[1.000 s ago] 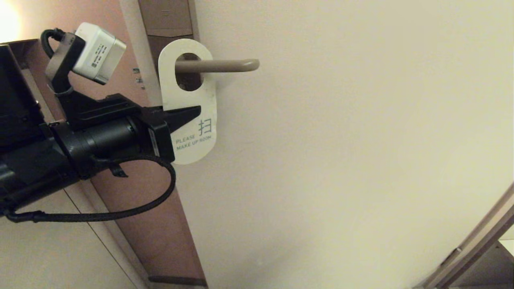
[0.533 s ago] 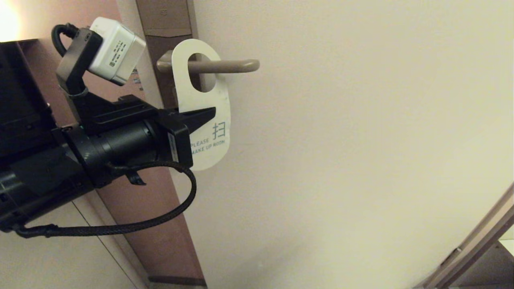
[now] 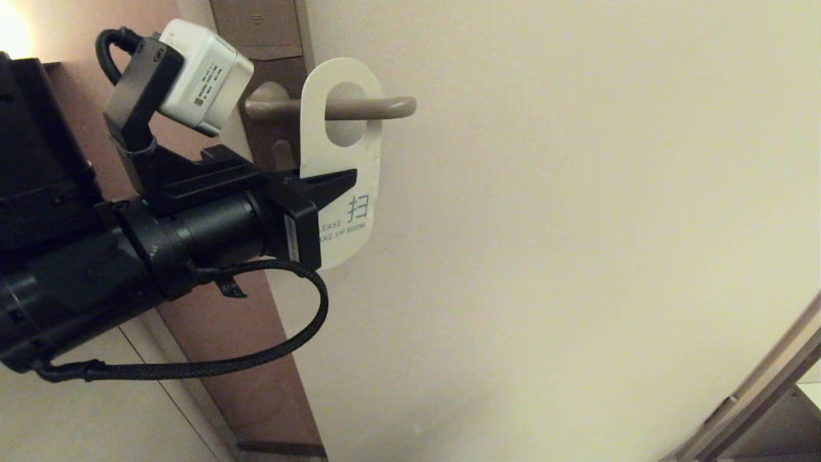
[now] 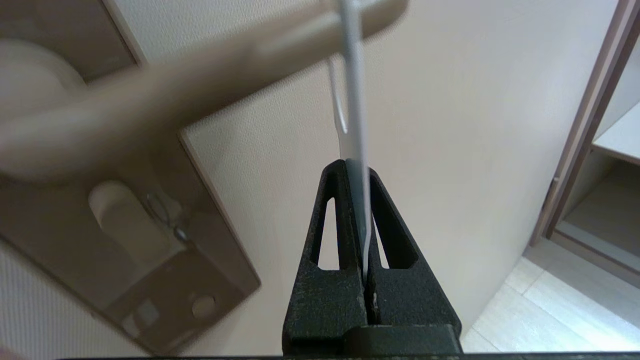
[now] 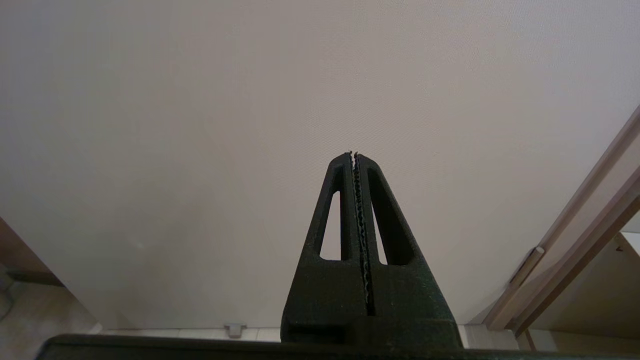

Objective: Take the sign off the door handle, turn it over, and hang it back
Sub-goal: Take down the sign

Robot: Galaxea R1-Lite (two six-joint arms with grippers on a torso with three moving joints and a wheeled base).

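Your left claw (image 3: 340, 181) pinches the sign (image 3: 343, 160), whose hole rings the handle (image 3: 359, 108) just above the fingertips. Slide it level toward the handle's free end, avoiding snags. Right claw (image 5: 354, 155) is parked, pressed together.

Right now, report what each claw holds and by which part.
Left claw is shut on the sign, pinching its lower half below the hole, sign hanging on the door handle. Right claw is shut, holding nothing.
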